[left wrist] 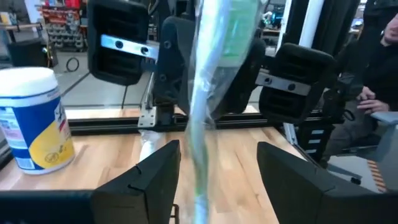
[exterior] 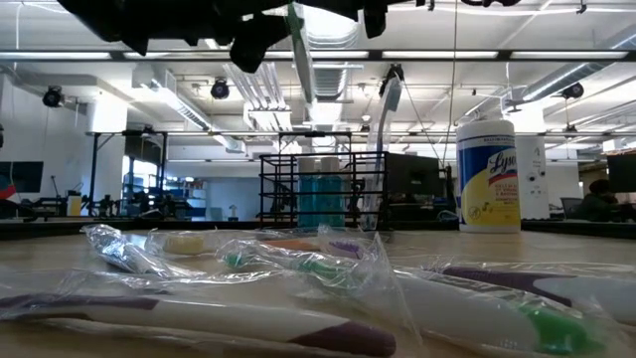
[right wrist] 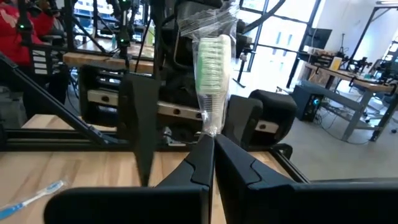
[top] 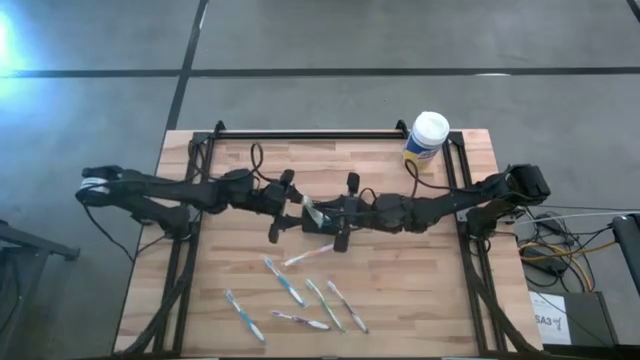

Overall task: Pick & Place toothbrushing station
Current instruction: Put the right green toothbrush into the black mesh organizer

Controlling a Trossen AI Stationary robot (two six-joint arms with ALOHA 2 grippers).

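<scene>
My right gripper is shut on a plastic-wrapped toothbrush with green bristles, above the table's middle. My left gripper faces it from the left, open. Its fingers stand on either side of the toothbrush's handle without touching it. In the low view the black mesh holder box stands beyond the table's far edge, with a toothbrush head sticking up from it. In the high view the box is out of sight. My right gripper pinches the wrapped toothbrush between its two fingertips at the neck just below the bristled head, wrapper included. The fingers come from the table's right. The head stands above the fingertips, and the toothbrush is lifted clear of the table.
Several wrapped toothbrushes lie loose on the table's near half and fill the low view's foreground. A white-lidded, yellow-labelled round canister stands at the far right corner. A black frame rail runs along the far edge.
</scene>
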